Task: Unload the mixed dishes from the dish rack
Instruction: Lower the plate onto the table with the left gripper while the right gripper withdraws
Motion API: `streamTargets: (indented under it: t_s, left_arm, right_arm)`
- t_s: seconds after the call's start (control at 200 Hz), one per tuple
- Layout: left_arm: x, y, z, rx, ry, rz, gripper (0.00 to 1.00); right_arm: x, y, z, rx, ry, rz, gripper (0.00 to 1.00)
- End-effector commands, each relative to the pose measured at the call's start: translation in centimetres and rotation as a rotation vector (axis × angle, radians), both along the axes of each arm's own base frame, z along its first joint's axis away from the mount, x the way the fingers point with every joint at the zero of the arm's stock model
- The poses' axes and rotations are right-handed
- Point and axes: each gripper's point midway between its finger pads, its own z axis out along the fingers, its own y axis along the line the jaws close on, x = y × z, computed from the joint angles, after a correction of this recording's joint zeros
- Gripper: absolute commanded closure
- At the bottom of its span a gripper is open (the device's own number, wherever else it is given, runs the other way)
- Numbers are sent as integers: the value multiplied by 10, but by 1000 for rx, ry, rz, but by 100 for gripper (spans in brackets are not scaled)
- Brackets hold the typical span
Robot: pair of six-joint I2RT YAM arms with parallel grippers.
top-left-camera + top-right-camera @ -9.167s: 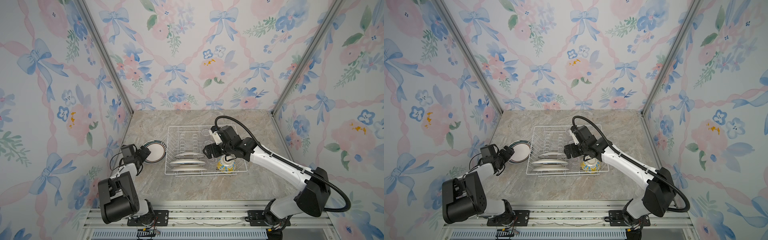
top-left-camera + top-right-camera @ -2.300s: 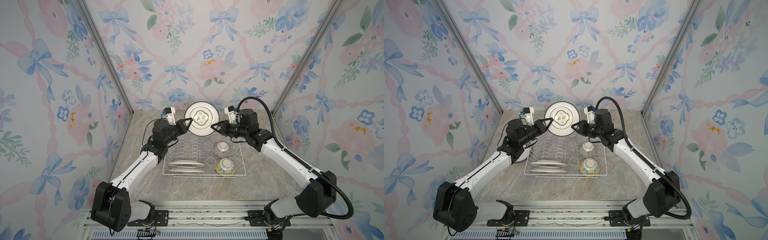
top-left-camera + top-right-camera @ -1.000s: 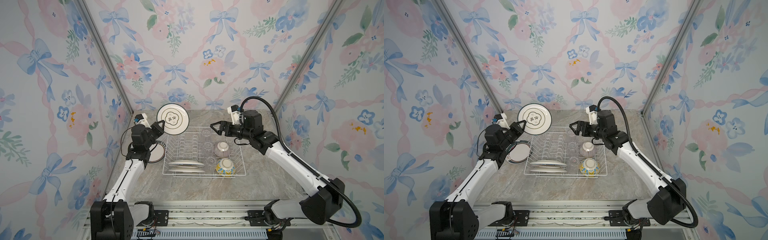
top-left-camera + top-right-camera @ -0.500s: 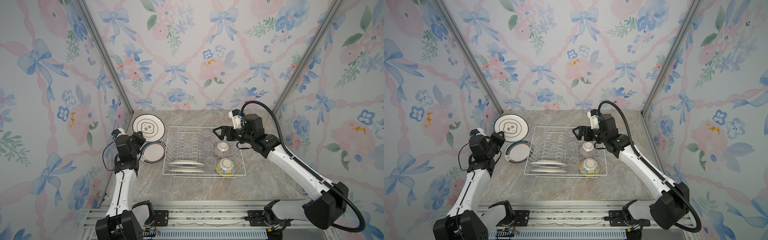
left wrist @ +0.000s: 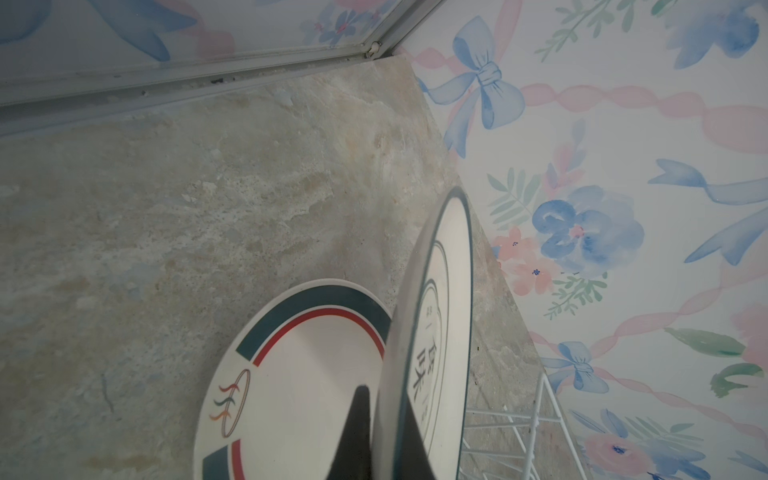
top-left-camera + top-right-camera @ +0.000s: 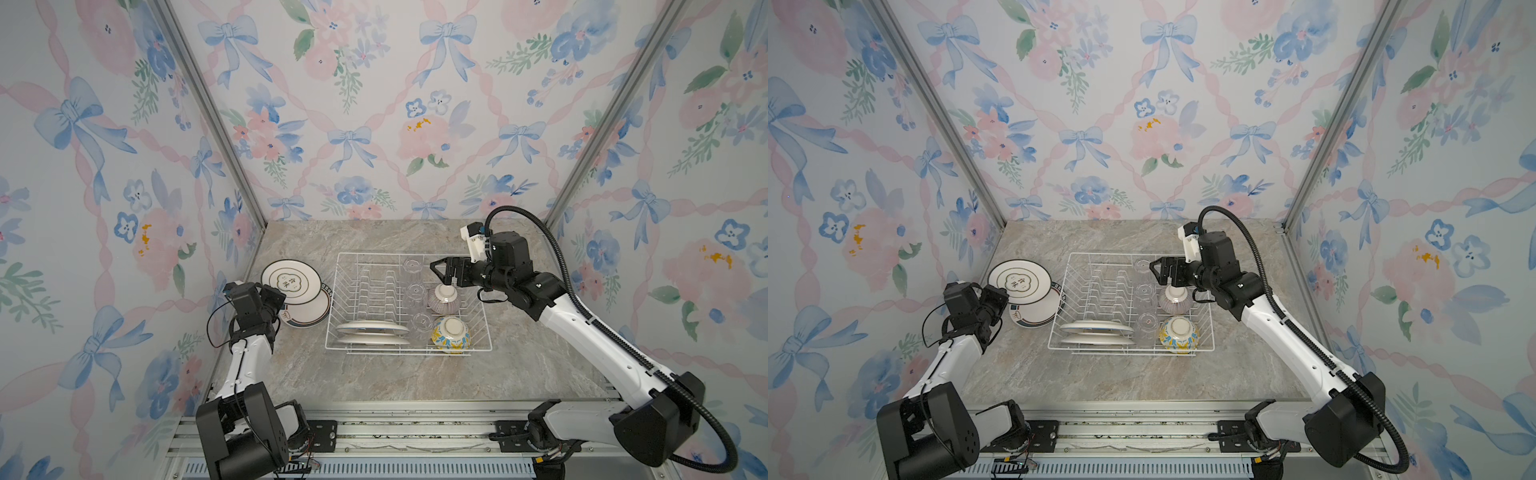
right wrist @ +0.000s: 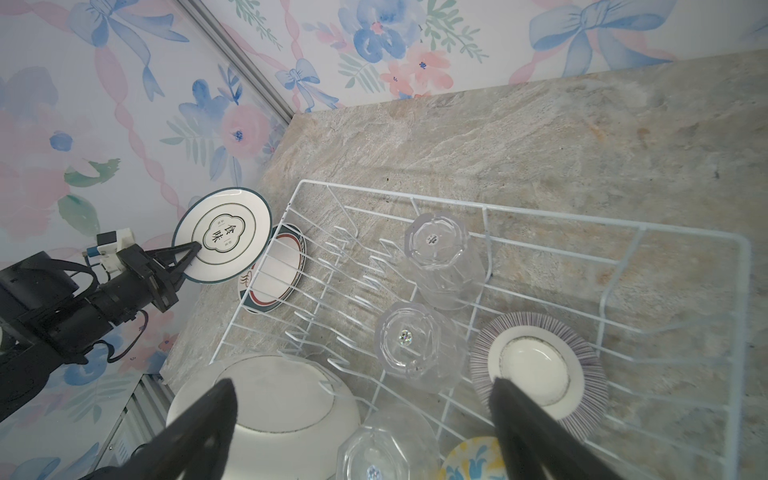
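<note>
Top view, left gripper (image 6: 279, 296): clamped on a tilted white plate with Chinese characters (image 6: 291, 282), over the green-and-red rimmed plate (image 6: 311, 312) near the left edge of the desk (image 6: 374, 374).
Dish rack (image 6: 409, 352): mid-desk, holding two plates (image 6: 372, 328), three clear glasses (image 6: 413, 293), yellow-blue bowl (image 6: 451, 334).
Right gripper (image 6: 441, 274): spread wide, empty, above the purple-striped bowl (image 6: 444, 301).

You have one dark-rimmed plate (image 6: 291, 284) clamped in the left gripper (image 6: 277, 292), one green-and-red rimmed plate (image 6: 311, 316) beneath it, and two white plates (image 6: 372, 328) in the one dish rack (image 6: 376, 286): four in all. By the right gripper (image 6: 439, 273): three clear glasses (image 6: 413, 293), one purple-striped bowl (image 6: 444, 300), one yellow-blue bowl (image 6: 451, 330).
</note>
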Motion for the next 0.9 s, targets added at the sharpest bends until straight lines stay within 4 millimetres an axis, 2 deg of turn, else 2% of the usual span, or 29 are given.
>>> streamTargets:
  t_s: [0.0, 0.225, 0.38, 0.625, 0.75, 0.815, 0.895]
  left_arm:
    - [8, 0, 0, 21, -29, -38, 100]
    - [16, -14, -22, -41, 16, -129, 100]
    - [15, -16, -36, -52, 49, -144, 100]
    - [11, -18, -53, -64, 98, -155, 100]
    - [8, -21, -61, -68, 125, -165, 92]
    - [6, -21, -63, -67, 136, -168, 80]
    - [4, -23, -65, -68, 142, -172, 88]
  right_arm:
    - [-6, -3, -9, -38, 14, 2, 3]
    - [-4, -3, -16, -50, 36, -1, 3]
    - [-3, 0, -21, -63, 51, 6, 3]
    - [-13, 14, -28, -197, 19, 54, 3]
    - [-19, 23, -32, -233, 13, 90, 3]
    - [-19, 25, -34, -242, 19, 94, 3]
    - [-20, 27, -35, -249, 18, 99, 3]
